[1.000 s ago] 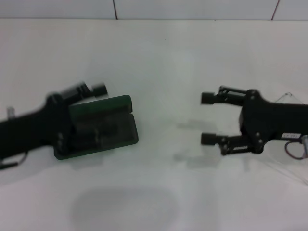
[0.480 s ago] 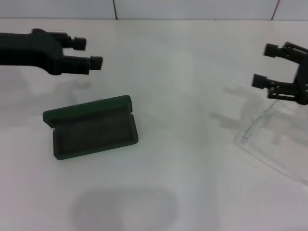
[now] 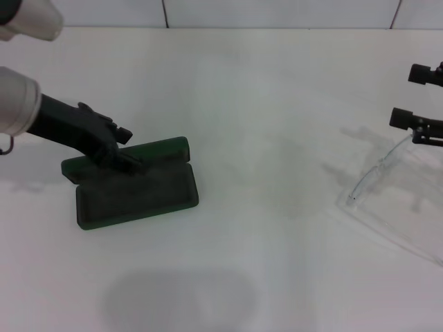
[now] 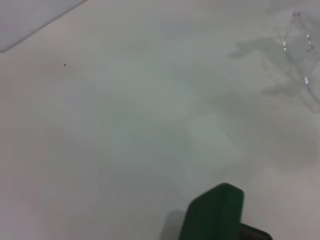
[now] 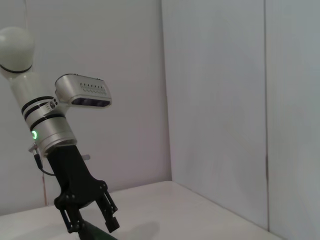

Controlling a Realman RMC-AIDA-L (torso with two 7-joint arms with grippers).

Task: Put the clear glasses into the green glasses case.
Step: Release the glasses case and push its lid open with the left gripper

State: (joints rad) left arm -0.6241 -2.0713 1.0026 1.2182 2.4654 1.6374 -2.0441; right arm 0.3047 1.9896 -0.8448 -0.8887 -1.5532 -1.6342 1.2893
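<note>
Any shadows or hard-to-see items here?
Head view: soft shadows spread on the table beside the glasses, whose clear frame barely shows; a broad dim patch lies near the bottom edge. Left wrist view: case corner is blurred; glasses show as faint glints.

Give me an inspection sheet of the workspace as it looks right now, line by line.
Surface: white table, bare apart from the job's things.
Job's things: green glasses case open, lid back, at the robot's left; clear glasses lying outside it, far right.
Clutter: nothing seen.
Grippers: left gripper at the case's lid; right gripper open, above the glasses.
Cables: thin loop by the left wrist.
Surroundings: white panelled walls.
</note>
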